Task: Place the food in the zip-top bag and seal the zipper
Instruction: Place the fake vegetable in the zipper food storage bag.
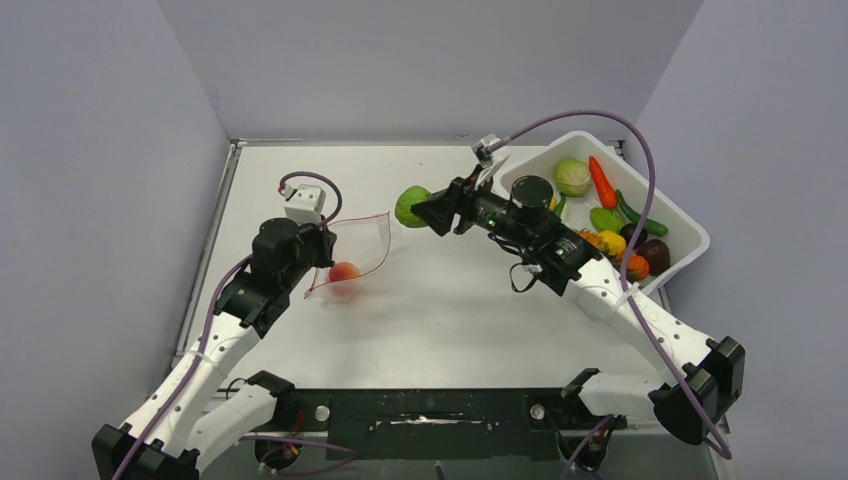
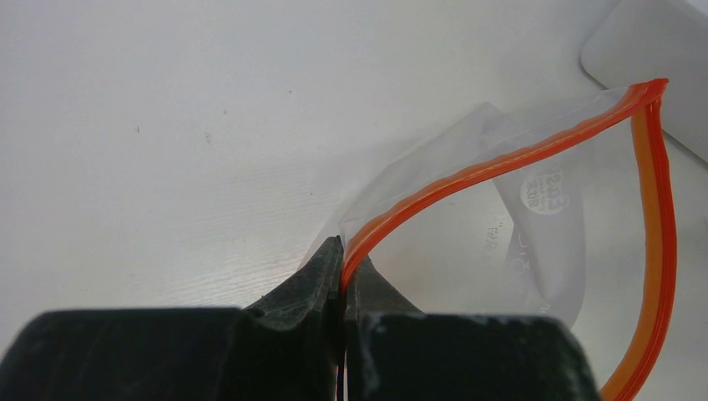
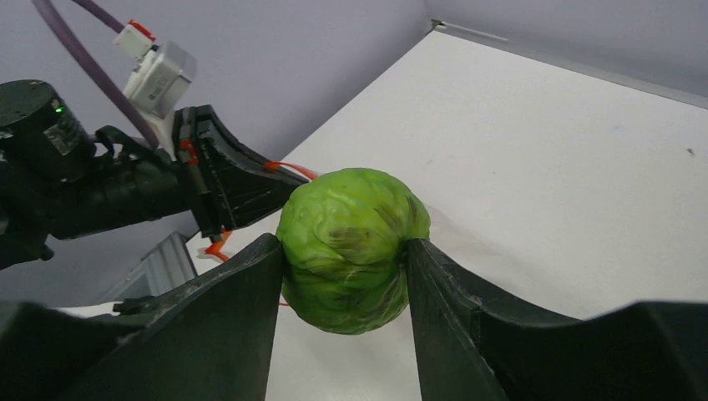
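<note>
The green ball [image 3: 352, 251], leafy like a little cabbage, sits squarely between the two black fingers [image 3: 242, 309] of the right gripper [image 3: 344, 255]. The fingers stand about half apart and press against its two sides, so the ball is grasped and carried clear of the white table [image 1: 480, 320]. From above, it hangs just to the right of the zip-top bag [image 1: 362, 240], with a small gap between them.

The left gripper [image 2: 343, 255] is clenched tight. Its fingertips [image 2: 313, 280] meet on one side of the red-orange zipper [image 2: 501, 159], near its middle. From that pinch the other side of the zipper bows away, so the bag's mouth gapes open towards the ball, and the clear plastic sags down to the table.

A peach [image 1: 344, 272] lies at the bag's lower end, seemingly inside it, just beside the left wrist.

Behind the right arm, a white tub [image 1: 682, 215] holds the rest of the toy food: a pale cabbage, a red carrot, green pieces and some orange and dark ones.
</note>
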Controlling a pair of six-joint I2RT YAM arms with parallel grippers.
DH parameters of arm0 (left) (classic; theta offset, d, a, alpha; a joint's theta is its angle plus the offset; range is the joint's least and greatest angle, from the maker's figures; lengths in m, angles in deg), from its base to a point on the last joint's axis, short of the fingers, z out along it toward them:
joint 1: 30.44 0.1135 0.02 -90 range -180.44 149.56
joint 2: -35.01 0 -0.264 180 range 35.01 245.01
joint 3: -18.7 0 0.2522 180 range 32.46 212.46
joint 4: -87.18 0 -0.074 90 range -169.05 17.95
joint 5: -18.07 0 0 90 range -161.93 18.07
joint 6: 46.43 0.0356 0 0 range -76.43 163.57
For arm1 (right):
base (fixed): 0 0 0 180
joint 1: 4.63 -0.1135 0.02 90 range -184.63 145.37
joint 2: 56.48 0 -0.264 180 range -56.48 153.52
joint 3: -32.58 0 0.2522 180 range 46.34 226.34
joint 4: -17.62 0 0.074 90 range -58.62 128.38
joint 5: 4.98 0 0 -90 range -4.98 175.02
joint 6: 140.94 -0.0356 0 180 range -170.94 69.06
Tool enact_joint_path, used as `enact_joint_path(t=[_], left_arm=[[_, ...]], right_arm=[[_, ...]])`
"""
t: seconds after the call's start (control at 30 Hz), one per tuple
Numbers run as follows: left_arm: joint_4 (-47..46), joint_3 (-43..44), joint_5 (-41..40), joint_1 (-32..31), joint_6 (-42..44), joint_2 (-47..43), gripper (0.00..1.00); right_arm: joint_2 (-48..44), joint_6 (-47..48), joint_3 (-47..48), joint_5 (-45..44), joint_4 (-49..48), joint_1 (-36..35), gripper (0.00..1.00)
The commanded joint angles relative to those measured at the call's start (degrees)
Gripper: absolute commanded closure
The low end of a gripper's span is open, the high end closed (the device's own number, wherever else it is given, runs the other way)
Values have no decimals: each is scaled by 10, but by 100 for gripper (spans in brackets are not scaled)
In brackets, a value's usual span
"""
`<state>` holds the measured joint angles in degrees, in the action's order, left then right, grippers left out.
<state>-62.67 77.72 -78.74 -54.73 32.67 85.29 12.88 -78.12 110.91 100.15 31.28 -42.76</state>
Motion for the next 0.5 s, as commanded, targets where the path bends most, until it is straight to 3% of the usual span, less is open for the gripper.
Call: enact_joint_path(t=[0.0, 0.47], left_arm=[[-40, 7, 5, 1, 0, -5, 100], [-41, 6, 6, 2, 0, -4, 100]], right_arm=[[20, -34, 12, 17, -94, -36, 69], [97, -36, 47, 15, -116, -90, 68]])
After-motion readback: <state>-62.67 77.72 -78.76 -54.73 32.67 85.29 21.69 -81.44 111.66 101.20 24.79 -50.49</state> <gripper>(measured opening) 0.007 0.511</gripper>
